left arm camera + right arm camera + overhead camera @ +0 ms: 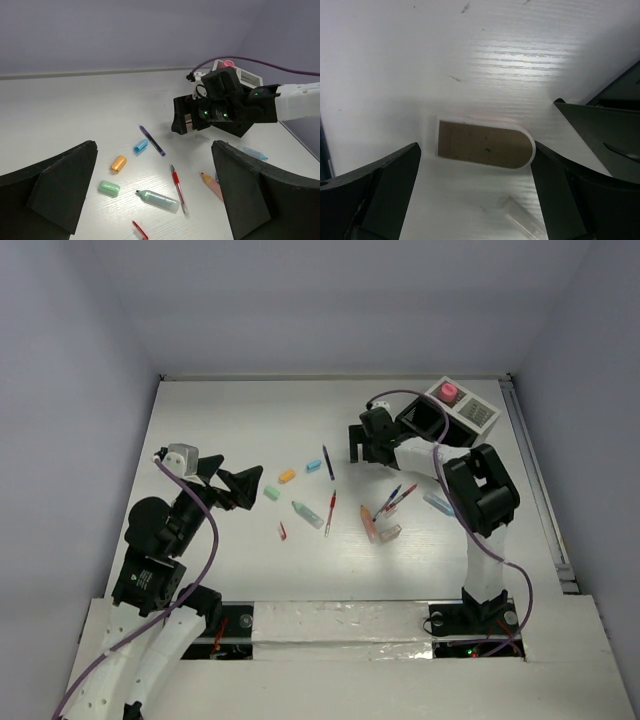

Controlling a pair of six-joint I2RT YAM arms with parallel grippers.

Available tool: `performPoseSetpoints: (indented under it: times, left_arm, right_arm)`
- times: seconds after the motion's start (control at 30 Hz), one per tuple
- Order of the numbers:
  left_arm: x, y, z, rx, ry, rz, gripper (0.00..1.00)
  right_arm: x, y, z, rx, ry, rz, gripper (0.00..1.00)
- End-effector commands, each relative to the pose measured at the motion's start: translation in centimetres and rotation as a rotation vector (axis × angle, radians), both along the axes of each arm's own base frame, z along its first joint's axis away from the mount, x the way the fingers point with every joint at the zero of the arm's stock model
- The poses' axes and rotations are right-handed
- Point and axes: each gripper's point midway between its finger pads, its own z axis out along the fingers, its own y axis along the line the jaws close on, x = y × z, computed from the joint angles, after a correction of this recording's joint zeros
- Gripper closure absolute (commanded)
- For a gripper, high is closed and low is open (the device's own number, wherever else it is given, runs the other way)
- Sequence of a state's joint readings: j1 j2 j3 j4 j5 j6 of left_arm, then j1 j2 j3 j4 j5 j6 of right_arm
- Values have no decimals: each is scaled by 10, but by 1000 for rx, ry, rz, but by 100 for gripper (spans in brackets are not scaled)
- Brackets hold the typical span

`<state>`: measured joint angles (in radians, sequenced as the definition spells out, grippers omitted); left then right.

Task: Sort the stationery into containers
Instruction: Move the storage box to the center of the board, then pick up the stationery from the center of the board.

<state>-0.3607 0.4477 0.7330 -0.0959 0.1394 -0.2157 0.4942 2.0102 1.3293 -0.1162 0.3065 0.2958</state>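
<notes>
Nearest the lens, the left gripper [154, 150] has its jaws spread wide with nothing between them, held above the table [230, 420] and looking across the scatter, which I read as waiting; the green marker [108, 188], orange marker [118, 163] and blue pen [151, 140] lie just ahead of it. Most of the stationery is loose mid-table, well apart from the organizer [425, 422] at the far right, where the pink-capped bottle [446, 392] seems to stand already. Over there the right gripper [476, 150] hangs near the organizer, jaws equally wide and empty, straddling from above a tan round-ended tab [485, 145] lying flat on the table; I can't tell what that is, or whether it counts as stationery. I'd judge the sorting barely begun
</notes>
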Motion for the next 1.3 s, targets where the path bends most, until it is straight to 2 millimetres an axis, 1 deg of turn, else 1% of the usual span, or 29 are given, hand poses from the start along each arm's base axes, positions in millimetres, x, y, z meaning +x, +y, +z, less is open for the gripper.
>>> performPoseSetpoints:
  times: [0.0, 0.03, 0.07, 0.17, 0.2, 0.43, 0.47, 0.5, 0.6, 0.67, 0.7, 0.73, 0.8, 0.83, 0.87, 0.97, 1.0, 1.07, 1.1, 1.13, 1.2, 1.23, 1.27]
  left_arm:
    - [0, -5, 12, -16, -37, -25, 1]
    - [0, -5, 12, -18, -36, -23, 1]
    - [0, -5, 12, -17, -35, -25, 1]
    - [0, -6, 11, -15, -34, -26, 1]
    - [0, -5, 12, -16, -35, -25, 1]
    - [0, -5, 12, -17, -38, -25, 1]
    - [0, -5, 12, -15, -39, -25, 1]
    - [0, -5, 12, -15, -38, -23, 1]
    - [-1, -5, 13, -17, -40, -23, 1]
    - [-1, -5, 13, -17, -40, -23, 1]
    - [-1, -5, 13, -18, -41, -25, 1]
    - [0, -5, 13, -19, -39, -25, 1]
    - [-1, -5, 14, -18, -43, -26, 1]
    - [-1, -6, 13, -19, -41, -28, 1]
    - [-1, -5, 13, -19, -41, -26, 1]
    - [-1, -6, 14, -21, -43, -30, 1]
    - [-1, -5, 14, -21, -45, -28, 1]
    - [-2, -6, 15, -21, -46, -31, 1]
    - [-2, -5, 15, -21, -48, -31, 1]
    - [-3, -6, 15, -22, -49, -33, 1]
    - [-6, -6, 18, -27, -59, -37, 1]
    - [-7, -5, 19, -28, -63, -34, 1]
    - [-10, -7, 21, -30, -71, -45, 1]
  right_arm:
    - [25, 12, 11, 20, -86, 5, 6]
    - [27, 19, 15, 25, -95, 18, 7]
    - [28, 19, 8, 18, -85, 16, 8]
    - [31, 28, 8, 6, -97, 25, 11]
    - [31, 28, 4, 1, -91, 24, 11]
    - [38, 28, -2, -33, -85, 27, 16]
    - [38, 28, -2, -36, -83, 26, 18]
    - [37, 28, -1, -34, -84, 27, 25]
    - [34, 26, 2, -30, -80, 24, 32]
    - [31, 25, 6, -26, -82, 19, 33]
    - [31, 26, 7, -20, -84, 23, 42]
    - [29, 24, 7, -21, -83, 24, 49]
    - [28, 25, 12, -16, -84, 31, 56]
    - [28, 26, 14, -10, -86, 35, 70]
    - [28, 27, 21, -1, -96, 38, 77]
    - [28, 31, 36, 18, -114, 57, 87]
    - [28, 35, 56, 49, -145, 76, 88]
    - [28, 39, 82, 86, -191, 88, 90]
    - [29, 36, 113, 95, -250, 83, 92]
    - [30, 32, 129, 88, -283, 74, 92]
    - [34, 11, 161, 79, -340, 23, 93]
    - [39, -16, 191, 100, -393, -25, 94]
    - [41, -33, 203, 116, -414, -60, 95]
